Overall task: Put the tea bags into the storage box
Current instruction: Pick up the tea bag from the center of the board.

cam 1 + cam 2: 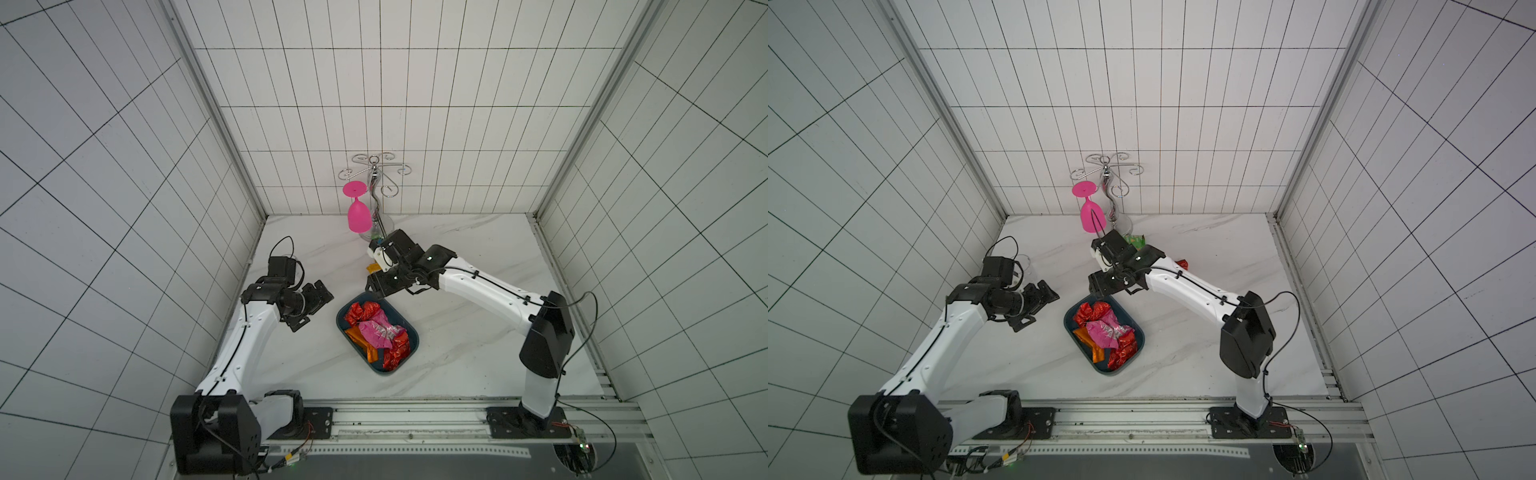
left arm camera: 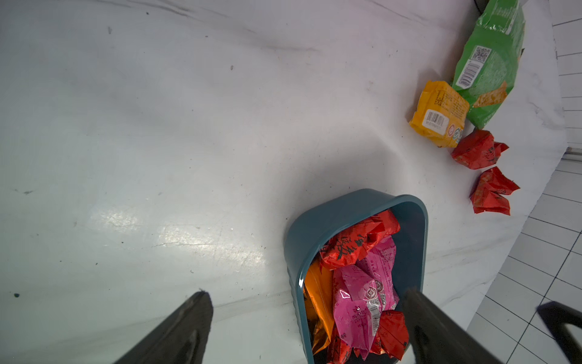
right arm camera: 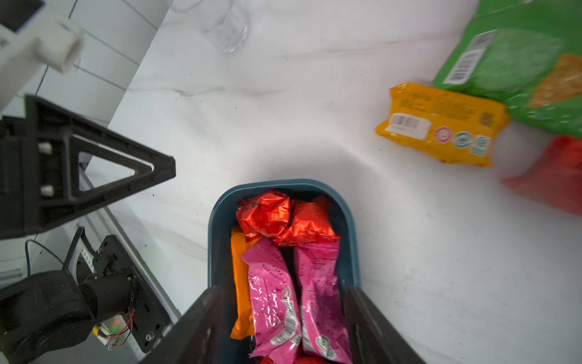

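Right gripper (image 3: 283, 291) released, empty, over storage box (image 3: 215, 239) far end; left gripper (image 2: 305, 293) released. Yellow tea bag (image 3: 441, 126), 2 red tea bags (image 2: 477, 149) lie beyond box, nearer right arm.

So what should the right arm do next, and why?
Probably swing the right gripper, open and empty over the storage box, toward the yellow tea bag: it and two red tea bags lie outside the box.
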